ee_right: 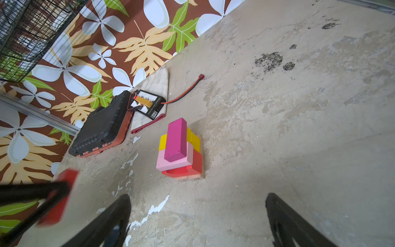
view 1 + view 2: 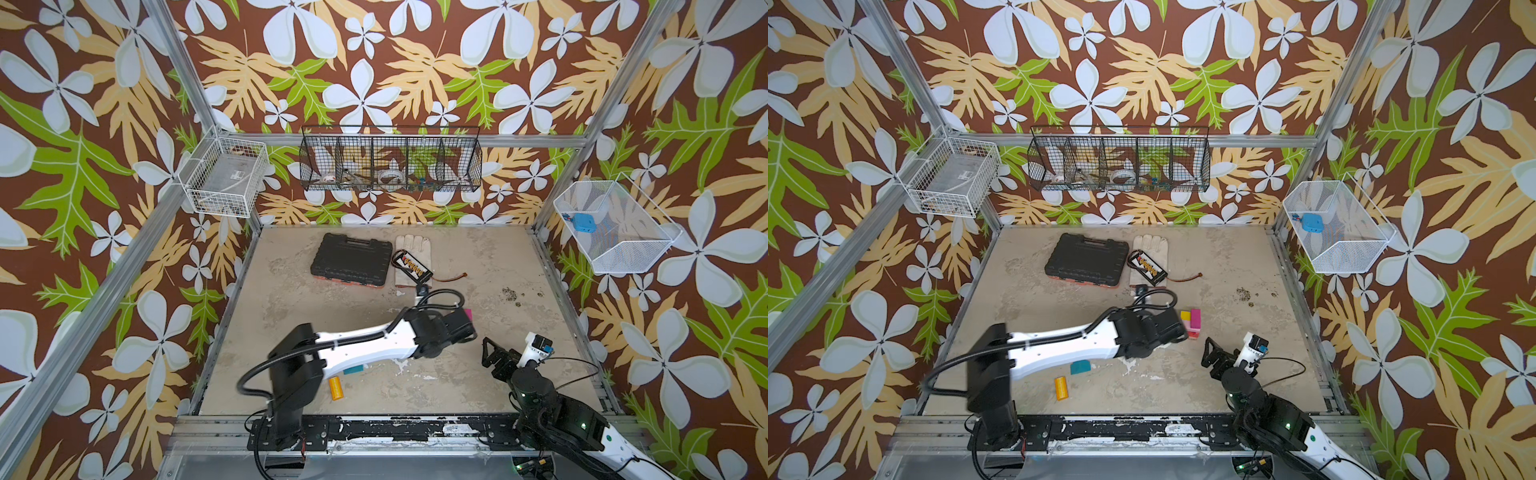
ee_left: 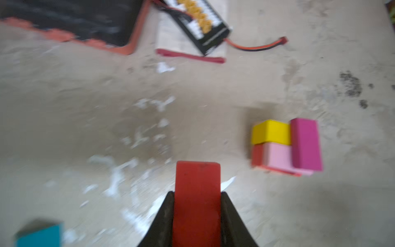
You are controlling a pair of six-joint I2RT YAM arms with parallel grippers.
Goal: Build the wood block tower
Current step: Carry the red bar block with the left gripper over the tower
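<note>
Tower (image 1: pixel 180 149), 3 o'clock of the table (image 2: pixel 1225 374) centre: tan base, then red, pink and yellow, magenta on top. We see the left gripper (image 3: pixel 196 193) pinching a red block (image 3: pixel 197 177) and the right gripper (image 1: pixel 198 198) spread. The print on the charging board (image 1: pixel 147 103) is unreadable. The white basket (image 2: pixel 1350 257), at 3 o'clock, holds a blue object (image 2: pixel 1312 222).

a black ribbed plastic case (image 2: pixel 352 259) lies on the mottled beige tabletop (image 2: pixel 498 266), just beside a pale leather glove (image 2: pixel 415 243); a black connector board (image 2: pixel 411 264) with a red-black cable (image 3: pixel 256 48) rests on the glove.

Left jaws clamped on outstretched arm (image 2: pixel 365 345); right jaws apart.
</note>
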